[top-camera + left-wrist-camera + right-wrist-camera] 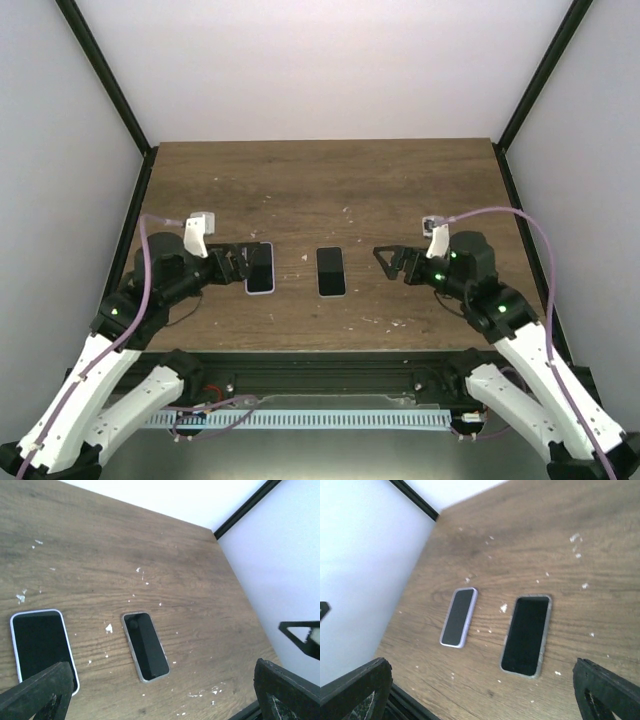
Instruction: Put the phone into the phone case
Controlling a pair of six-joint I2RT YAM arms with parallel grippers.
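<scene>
Two flat dark slabs lie on the wooden table (330,190). The one with a lavender rim (260,268) looks like the phone case; it also shows in the left wrist view (42,647) and the right wrist view (458,617). The one with a grey rim (331,271) looks like the phone, also seen from the left wrist (146,646) and the right wrist (526,635). My left gripper (240,265) is open and empty, high above the lavender slab's left edge. My right gripper (392,262) is open and empty, a short way right of the grey slab.
White specks are scattered over the table. Black frame posts (530,85) and white walls close in the sides and back. The table's front edge (330,352) runs just below both slabs. The right gripper's finger (305,635) shows in the left wrist view.
</scene>
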